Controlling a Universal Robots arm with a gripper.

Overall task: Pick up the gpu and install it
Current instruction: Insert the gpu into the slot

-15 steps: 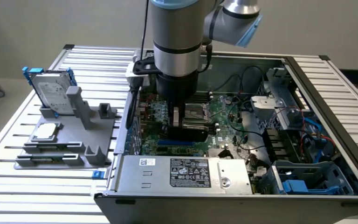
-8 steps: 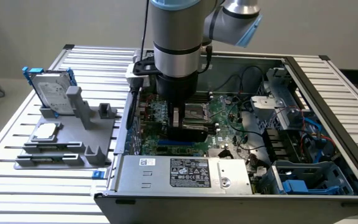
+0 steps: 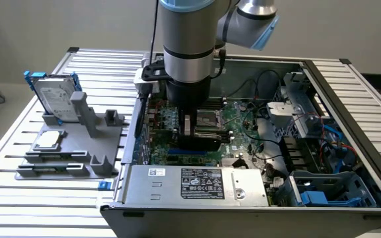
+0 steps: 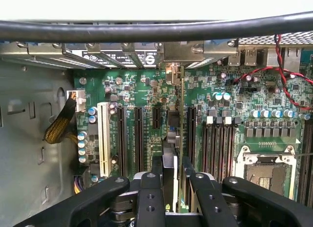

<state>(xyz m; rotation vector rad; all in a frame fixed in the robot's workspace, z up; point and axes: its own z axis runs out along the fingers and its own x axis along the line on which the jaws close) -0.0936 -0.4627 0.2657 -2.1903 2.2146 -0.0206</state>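
Gpu (image 4: 172,136): one, edge-on, clamped between two fingers (image 4: 187,170) over the motherboard (image 4: 146,90). Hard drive (image 3: 53,98): one. Processor chip (image 3: 50,140): one, on grey rack (image 3: 78,166).

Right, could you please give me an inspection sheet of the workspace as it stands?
Surface: slatted metal table, carrying an open computer case.
Job's things: graphics card upright, edge-on above the motherboard slots; seating cannot be told.
Clutter: hard drive upright in a grey holder; chip lying on it.
Jaws: closed on the graphics card, inside the case.
Cables: black cable near the wrist; red wires over the motherboard.
Surroundings: plain wall.
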